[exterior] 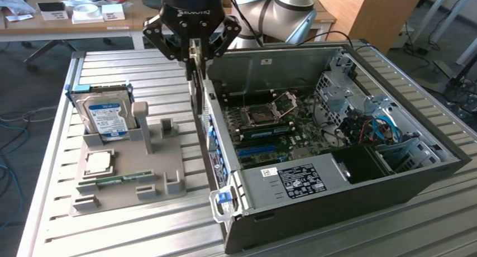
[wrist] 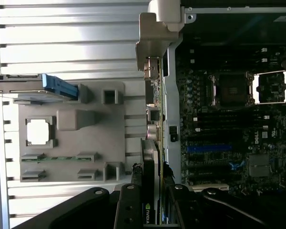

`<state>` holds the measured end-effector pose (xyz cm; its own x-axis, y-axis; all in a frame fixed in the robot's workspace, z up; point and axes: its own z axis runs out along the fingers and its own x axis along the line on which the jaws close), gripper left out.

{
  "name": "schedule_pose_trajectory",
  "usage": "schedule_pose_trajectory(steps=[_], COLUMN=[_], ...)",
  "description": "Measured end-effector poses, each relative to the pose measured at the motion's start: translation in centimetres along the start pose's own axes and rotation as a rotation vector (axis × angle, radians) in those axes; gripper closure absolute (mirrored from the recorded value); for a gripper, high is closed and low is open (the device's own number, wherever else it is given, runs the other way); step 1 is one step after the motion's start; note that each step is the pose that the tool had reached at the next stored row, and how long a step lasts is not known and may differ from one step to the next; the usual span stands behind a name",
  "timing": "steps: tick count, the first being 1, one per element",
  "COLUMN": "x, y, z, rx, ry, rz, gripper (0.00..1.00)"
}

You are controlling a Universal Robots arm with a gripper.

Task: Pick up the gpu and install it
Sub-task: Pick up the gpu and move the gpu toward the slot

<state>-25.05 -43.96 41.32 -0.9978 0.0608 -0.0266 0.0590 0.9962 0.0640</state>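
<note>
I see the gpu (exterior: 195, 86) edge-on as a thin dark card hanging upright from my gripper (exterior: 195, 51), which is shut on its upper edge. It hangs just over the open computer case's wall (exterior: 212, 128), on the side that faces the grey fixture. In the wrist view the gpu (wrist: 150, 157) runs away from my gripper (wrist: 150, 205), with a green logo label near the fingers (wrist: 128, 205). Its silver bracket (wrist: 157, 33) is at the far end. The motherboard (wrist: 219, 143) with a blue slot (wrist: 209, 148) lies beside the card.
A grey fixture (exterior: 149, 167) on the slatted metal table (exterior: 60, 234) holds a blue-labelled hard drive (exterior: 108, 114), a processor chip (exterior: 98, 162) and a green memory stick (exterior: 119, 179). The open case (exterior: 335, 179) lies at the exterior view's right. A desk with clutter stands behind.
</note>
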Motion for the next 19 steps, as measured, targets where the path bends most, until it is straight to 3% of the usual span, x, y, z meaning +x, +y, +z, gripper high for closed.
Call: schedule_pose_trajectory(steps=[12,19], x=[-3.0,-5.3], y=[0.28,0.52], z=[0.07,0.15], rx=[-0.0169,-0.0180], ry=[0.0009,0.0010], rz=[0.000,0.001], gripper=[0.73,0.73])
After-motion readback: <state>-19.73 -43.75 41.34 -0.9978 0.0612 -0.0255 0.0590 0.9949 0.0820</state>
